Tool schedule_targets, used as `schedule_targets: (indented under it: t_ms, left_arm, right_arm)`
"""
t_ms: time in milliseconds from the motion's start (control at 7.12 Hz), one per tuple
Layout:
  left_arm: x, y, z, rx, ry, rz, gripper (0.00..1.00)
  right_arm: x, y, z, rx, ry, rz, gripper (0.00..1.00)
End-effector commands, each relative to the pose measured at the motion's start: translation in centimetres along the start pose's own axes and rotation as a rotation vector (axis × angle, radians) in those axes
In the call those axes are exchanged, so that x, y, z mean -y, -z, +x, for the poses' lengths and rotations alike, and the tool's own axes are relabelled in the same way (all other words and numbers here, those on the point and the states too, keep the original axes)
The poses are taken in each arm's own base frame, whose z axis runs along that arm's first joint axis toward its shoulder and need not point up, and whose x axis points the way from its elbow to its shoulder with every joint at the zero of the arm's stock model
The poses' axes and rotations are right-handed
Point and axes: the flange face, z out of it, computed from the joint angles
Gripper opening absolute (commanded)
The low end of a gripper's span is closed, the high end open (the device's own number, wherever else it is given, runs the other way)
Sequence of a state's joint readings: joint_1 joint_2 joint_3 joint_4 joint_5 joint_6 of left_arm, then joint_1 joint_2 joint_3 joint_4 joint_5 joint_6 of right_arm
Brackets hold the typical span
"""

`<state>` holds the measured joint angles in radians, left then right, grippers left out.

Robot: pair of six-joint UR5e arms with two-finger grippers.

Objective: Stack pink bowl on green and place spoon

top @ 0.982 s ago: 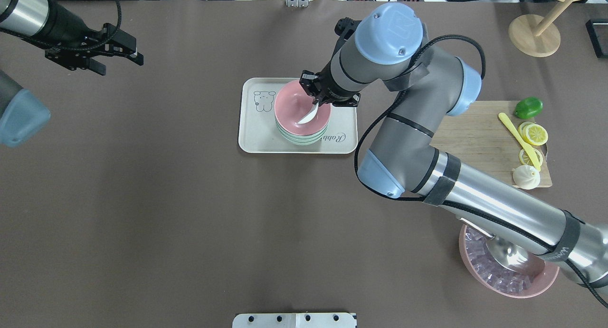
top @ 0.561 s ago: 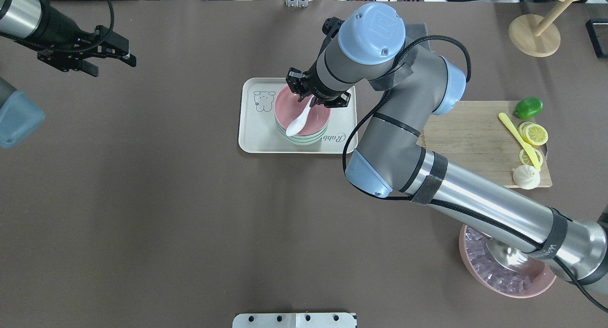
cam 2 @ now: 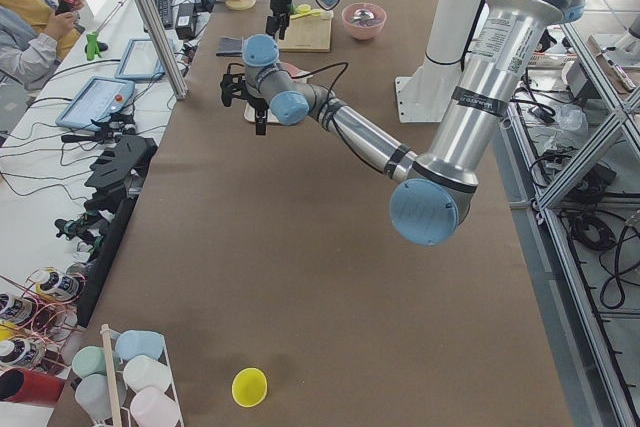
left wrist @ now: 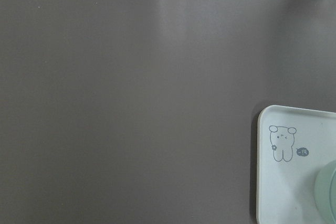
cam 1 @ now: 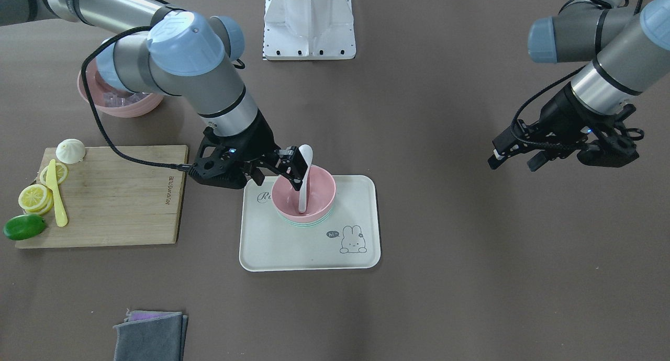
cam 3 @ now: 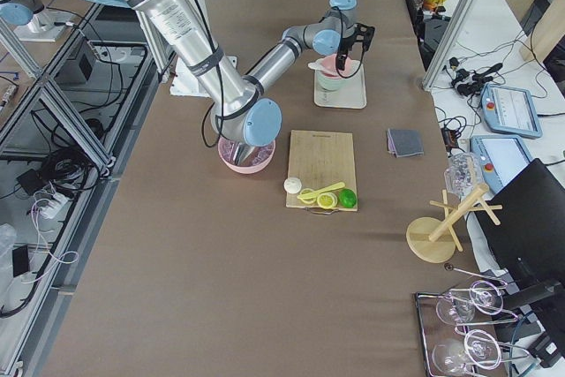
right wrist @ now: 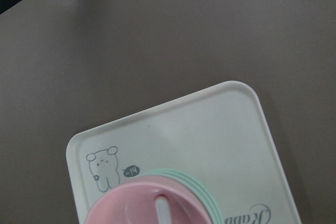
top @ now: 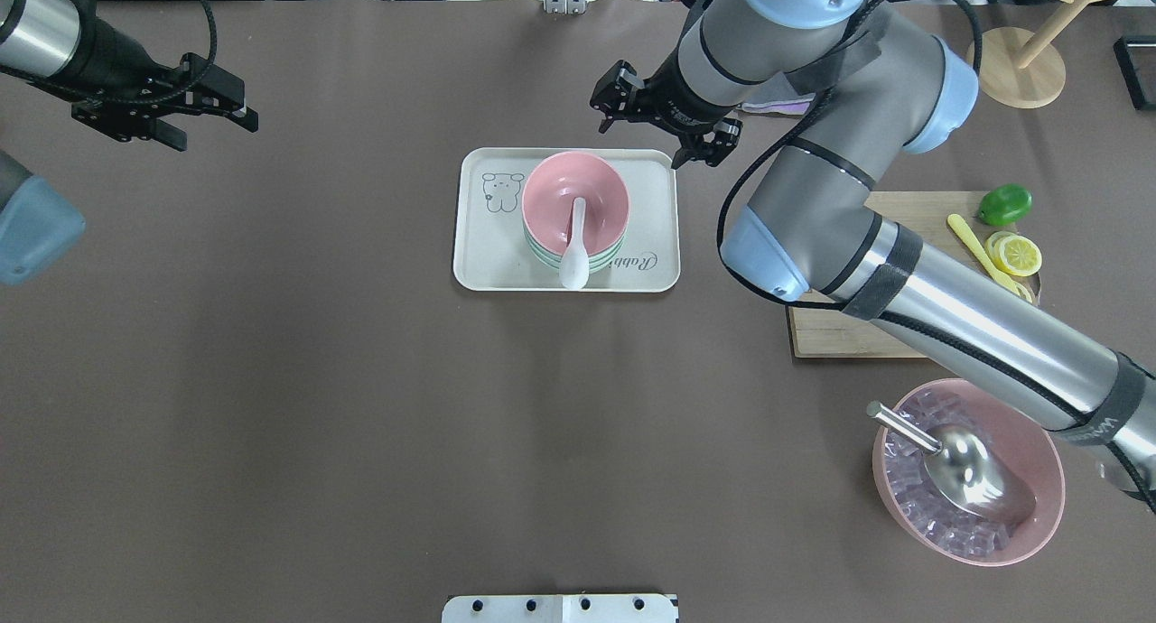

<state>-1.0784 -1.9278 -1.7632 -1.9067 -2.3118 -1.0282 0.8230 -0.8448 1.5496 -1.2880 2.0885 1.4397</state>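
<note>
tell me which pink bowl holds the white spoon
The pink bowl stacked on the green bowl on the tray; the other pink bowl holds ice and a metal scoop.

Overhead, front, two side, two wrist views; shared tray [top: 479, 244].

Right gripper [top: 639, 143] jaws apart, arm stretched forward, left gripper [top: 214, 133] jaws apart, aloft

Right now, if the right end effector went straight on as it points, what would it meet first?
Most likely the pink bowl, near the spoon lying in it; how high the right end effector hangs is unclear.
</note>
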Motion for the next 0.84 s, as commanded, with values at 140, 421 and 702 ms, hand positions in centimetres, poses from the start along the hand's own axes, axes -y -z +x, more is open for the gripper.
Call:
schedule_targets:
  t_ms: [140, 421, 702]
  left_arm:
    - [-0.6, -0.5, -2.5, 0.026, 0.012, -0.01, 0.98]
    - [-0.4, 1.9, -11.6, 0.098, -0.146, 0.008, 0.98]
    - [-2.8, 5.5, -24.2, 0.199, -0.35, -0.007, 0.98]
  right_arm:
    - [8.5, 5.4, 16.7, -0.077, 0.135, 0.0, 1.0]
    - [14.8, 10.5, 33.8, -0.156, 0.353, -0.023, 1.0]
    - [19.4, 14.0, 47.7, -0.23, 0.496, -0.041, 1.0]
